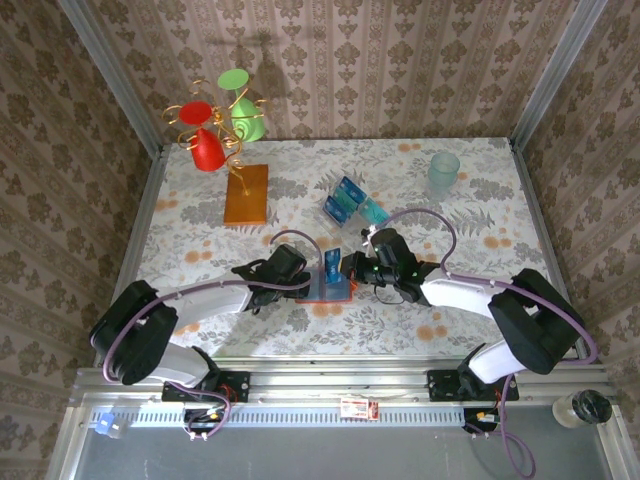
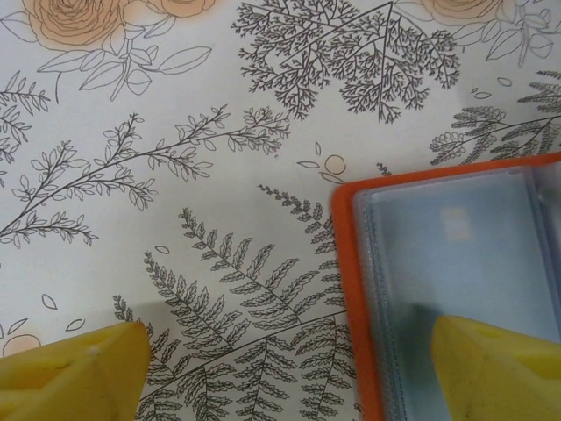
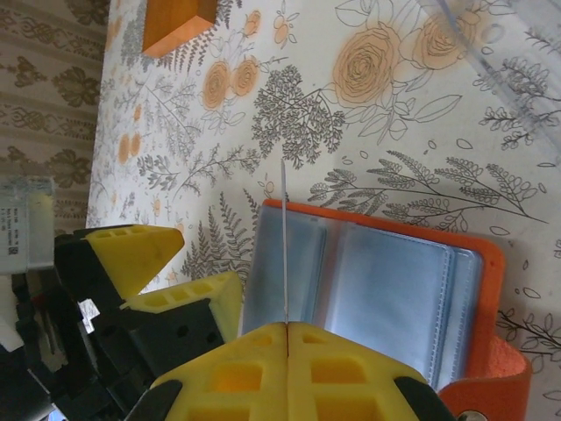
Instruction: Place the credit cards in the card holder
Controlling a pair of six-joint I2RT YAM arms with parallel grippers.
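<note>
Table has a floral cloth and patterned walls on 3 sides. The 2 arms reach in from the near edge and meet at centre.

Far left is a wire cup tree with 1 red and 1 green cup, standing on an orange-brown board. A pale tumbler stands far right.

Left gripper is spread wide and holds nothing. 1 yellow finger is over the holder's clear pocket, the other over bare cloth; contact can't be told.

Right gripper is clamped tight on 1 card, held upright and edge-on above the holder's right pocket page.

Card holder lies open flat at table centre, between the 2 grippers, orange-red rim, clear sleeves up.

The other credit cards, blue and teal, stand in a clear plastic rack behind the holder, well apart from it.
</note>
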